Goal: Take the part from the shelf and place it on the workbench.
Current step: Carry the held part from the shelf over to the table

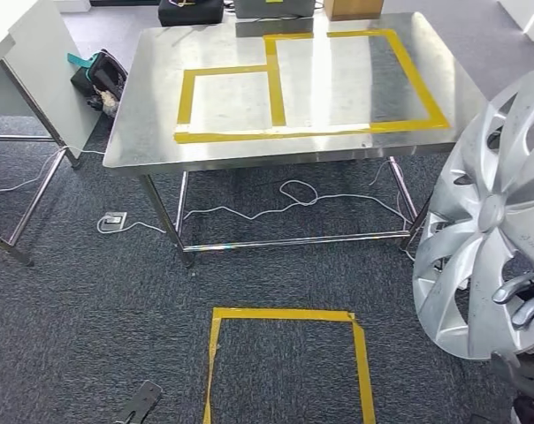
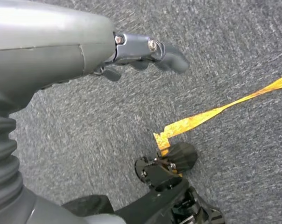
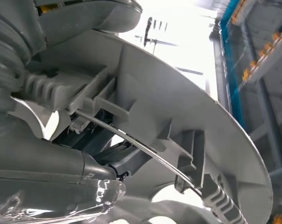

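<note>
Closest to the robot, its right hand grips the part, a silver hubcap, with fingers hooked through one of the spoke openings near the lower rim; in the right wrist view the ribbed back of the cover sits tight against that hand, so the hold looks secure. The hubcap is carried upright at the robot's right side, off the floor and not yet over the table. The left hand hangs low above the grey carpet with nothing in it, its fingers stretched out and lying close together. So the picking half of the job looks done, and the carrying and setting down remain. Just ahead on the carpet is a yellow taped square, probably a standing mark, and the robot seems short of it. Beyond that stands the steel workbench, its near edge running straight across, with yellow tape frames on top marking bare landing areas. The larger frame on the right would suit the hubcap better, I think. A white cable trails on the floor under the bench and a small socket block lies near the left leg; both sit clear of the walking line. A white table stands off to the left, well apart, so there is room to step in. The thing to watch is the hubcap's wide rim meeting the bench edge as it is lifted over.
</note>
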`<state>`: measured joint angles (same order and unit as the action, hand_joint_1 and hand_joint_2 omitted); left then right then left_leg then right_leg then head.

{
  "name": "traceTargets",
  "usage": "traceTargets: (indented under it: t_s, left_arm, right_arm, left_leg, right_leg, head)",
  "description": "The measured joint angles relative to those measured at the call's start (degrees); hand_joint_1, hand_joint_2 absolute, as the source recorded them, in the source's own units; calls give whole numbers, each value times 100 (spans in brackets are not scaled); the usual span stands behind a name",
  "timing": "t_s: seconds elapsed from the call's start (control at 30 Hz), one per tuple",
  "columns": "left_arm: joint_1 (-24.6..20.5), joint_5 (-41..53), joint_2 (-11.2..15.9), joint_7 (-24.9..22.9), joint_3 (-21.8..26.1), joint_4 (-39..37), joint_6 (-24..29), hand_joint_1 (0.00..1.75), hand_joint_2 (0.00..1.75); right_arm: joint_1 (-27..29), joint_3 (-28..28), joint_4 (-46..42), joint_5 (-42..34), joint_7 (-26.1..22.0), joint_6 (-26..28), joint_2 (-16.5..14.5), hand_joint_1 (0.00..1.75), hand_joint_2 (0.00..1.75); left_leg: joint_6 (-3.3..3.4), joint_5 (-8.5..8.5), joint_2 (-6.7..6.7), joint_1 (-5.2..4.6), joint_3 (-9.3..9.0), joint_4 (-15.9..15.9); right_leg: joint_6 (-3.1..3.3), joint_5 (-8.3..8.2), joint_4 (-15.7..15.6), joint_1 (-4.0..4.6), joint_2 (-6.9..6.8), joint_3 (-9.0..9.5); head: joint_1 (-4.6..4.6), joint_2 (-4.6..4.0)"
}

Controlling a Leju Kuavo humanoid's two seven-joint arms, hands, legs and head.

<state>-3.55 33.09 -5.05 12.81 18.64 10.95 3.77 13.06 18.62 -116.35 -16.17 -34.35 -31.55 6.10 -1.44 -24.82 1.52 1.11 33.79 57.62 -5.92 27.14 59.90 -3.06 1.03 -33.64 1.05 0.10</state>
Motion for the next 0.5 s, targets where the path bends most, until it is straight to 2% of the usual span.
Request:
traceTargets:
  t_s: [0.03,0.07,0.13,0.17,0.23,0.27,0.3,0.33,0.4,0.43,0.5]
  left_arm:
    - [4,-1,1,-1,0,0,0,0,175]
    - [10,-1,-1,-1,0,0,-1,0,175]
    - [12,-2,-5,-1,0,0,-1,0,175]
    - [8,-2,-8,-1,0,0,-1,0,175]
    - [3,-2,-15,-1,0,0,-1,0,175]
    - [8,-2,-18,-1,0,0,-1,0,175]
    - [13,-2,-20,-1,0,0,-1,0,175]
    - [18,-2,-23,0,0,0,-1,0,175]
    - [22,-2,-26,1,0,0,-1,0,175]
    - [19,-2,-27,2,0,0,-1,0,175]
    - [9,-2,-27,3,0,0,-1,0,175]
  right_arm:
    - [2,-2,0,2,1,1,-3,175,175]
    - [5,-3,2,4,4,2,-4,175,175]
    - [1,-3,2,1,4,7,-6,175,175]
    - [-1,-2,1,-1,3,10,-7,175,175]
    - [-3,-2,0,-3,-1,5,-7,175,175]
    - [-1,-3,1,-3,0,1,-7,175,175]
    - [0,-3,1,-3,0,-3,-7,175,175]
    - [-1,-4,1,-3,1,-5,-7,175,175]
    - [-5,-4,1,-3,0,-4,-7,175,175]
    - [-6,-4,1,-3,0,-3,-7,175,175]
    - [-5,-4,1,-2,-1,-2,-7,175,175]
  left_leg:
    - [-17,-2,10,3,14,18]
    - [-36,-4,9,13,17,13]
    - [-63,-122,-30,31,100,191]
    - [-70,-261,-54,31,229,451]
    - [-58,-588,-79,18,640,1234]
    - [-41,-666,-79,10,820,1545]
    - [-16,-645,-79,-1,922,1686]
    - [20,-518,-79,-17,919,1612]
    - [118,-101,-84,-65,642,960]
    - [160,37,-90,-92,472,602]
    - [178,94,-102,-128,285,205]
  right_leg:
    - [92,3,26,5,4,-11]
    - [154,10,53,13,-2,-26]
    - [248,13,68,32,-10,-32]
    - [283,15,64,42,-17,-27]
    - [329,29,60,71,-34,-22]
    - [346,39,60,88,-41,-17]
    - [359,50,60,105,-44,-7]
    - [368,62,60,120,-46,8]
    - [368,94,57,137,-47,51]
    - [351,115,62,153,-45,66]
    - [303,141,51,169,-44,73]
  head:
    - [-10,0]
    - [-32,1]
    - [-49,0]
    - [-58,0]
    - [-69,-1]
    - [-70,-1]
    - [-70,-1]
    - [-69,-1]
    - [-69,-1]
    - [-68,-1]
    - [-65,-1]
